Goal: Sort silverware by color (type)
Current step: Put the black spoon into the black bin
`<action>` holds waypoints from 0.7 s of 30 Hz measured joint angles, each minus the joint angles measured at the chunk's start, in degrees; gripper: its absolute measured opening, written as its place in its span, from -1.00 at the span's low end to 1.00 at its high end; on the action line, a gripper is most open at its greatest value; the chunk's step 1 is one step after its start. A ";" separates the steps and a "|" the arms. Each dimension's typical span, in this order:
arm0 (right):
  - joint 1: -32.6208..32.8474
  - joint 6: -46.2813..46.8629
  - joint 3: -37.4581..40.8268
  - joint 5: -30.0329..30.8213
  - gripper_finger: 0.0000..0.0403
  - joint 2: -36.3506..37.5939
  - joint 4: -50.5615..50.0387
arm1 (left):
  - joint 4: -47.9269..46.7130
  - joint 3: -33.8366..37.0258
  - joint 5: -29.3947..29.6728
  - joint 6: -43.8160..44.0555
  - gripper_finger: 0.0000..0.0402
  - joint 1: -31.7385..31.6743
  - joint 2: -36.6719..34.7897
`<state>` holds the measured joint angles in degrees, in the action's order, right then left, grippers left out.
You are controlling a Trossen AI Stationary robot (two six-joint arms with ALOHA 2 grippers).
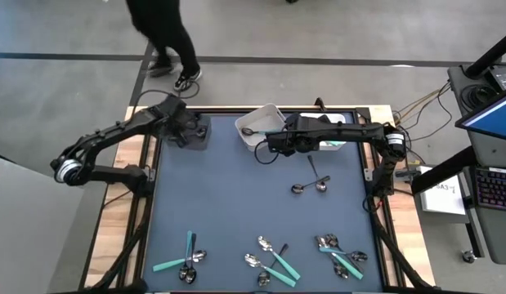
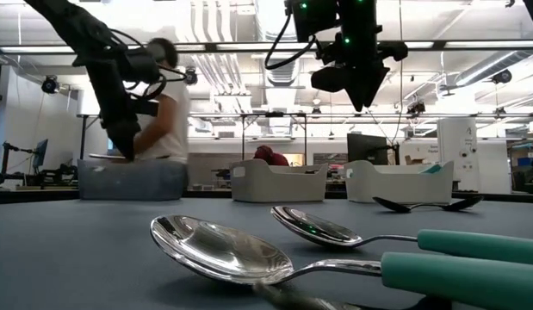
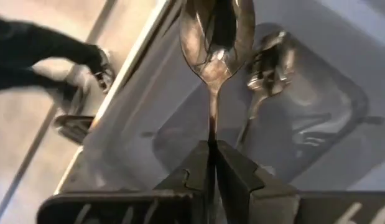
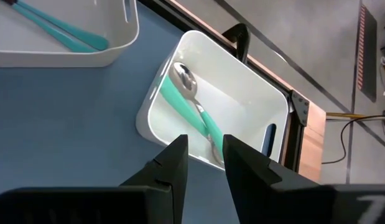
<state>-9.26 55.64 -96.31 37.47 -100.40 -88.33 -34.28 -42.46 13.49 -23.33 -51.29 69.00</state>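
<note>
**Dropping spoons into their bins, one arm at each**

Our left pincer (image 3: 212, 163) hangs over the dark grey bin (image 1: 199, 135) at the worktop's far left corner, its fingers pressed together on the thin stem of an all-metal spoon (image 3: 216, 43) that points down into the bin. Another metal utensil (image 3: 271, 59) already lies on the bin floor. To do this step well, we should keep the spoon's bowl inside the bin walls, lower only a little, then part the fingers cleanly so the spoon falls flat beside the other one and does not tip over the rim.

Our right pincer (image 4: 204, 158) hovers above the tilted white bin (image 4: 270, 93) near the far edge, fingers apart with nothing between them. A teal-handled spoon (image 4: 195, 102) rests inside that bin, so we judge this drop done. A second white bin (image 4: 117, 50) next to it holds teal handles (image 4: 61, 28) too. We should lift straight up before swinging away, to avoid nudging the bin further askew.

Plenty remains: two dark-handled spoons (image 1: 310, 186) lie mid-worktop, and three clusters of mixed utensils (image 1: 269, 257) sit along the near edge. The dark-handled pair is nearest to the right arm, so we judge it a sensible next target. A person (image 1: 167, 33) walks beyond the worktop's far side, well apart from both arms.
</note>
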 joint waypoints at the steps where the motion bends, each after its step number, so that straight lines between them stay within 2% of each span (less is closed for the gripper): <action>1: 0.00 -0.02 0.00 -0.01 -0.54 0.00 0.01 | 0.01 0.00 -0.45 0.00 -0.90 -0.03 0.09; 6: 0.00 -0.17 0.00 -0.65 -0.55 0.00 -0.02 | 0.09 0.00 -0.56 0.02 -0.74 -0.10 0.26; 11: 0.46 -2.02 0.01 -5.07 -0.55 0.12 -0.11 | -0.02 0.00 -1.78 2.22 -0.57 -0.04 0.03; 13: 1.53 -3.61 0.02 -6.65 -0.55 0.44 -0.45 | 0.00 -0.01 -6.57 3.21 -0.53 -0.07 -0.76; 17: 5.47 -6.45 0.04 -7.99 -0.55 1.00 -1.60 | 0.29 -0.02 -21.39 5.17 -0.50 0.27 -3.43; 21: 9.85 -8.24 0.04 -11.85 -0.55 1.79 -1.64 | 1.56 -0.03 -35.49 11.72 -0.50 0.86 -6.45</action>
<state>0.60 47.40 -96.27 25.61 -98.61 -89.97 -32.72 -42.48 -22.00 -11.61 -50.43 62.55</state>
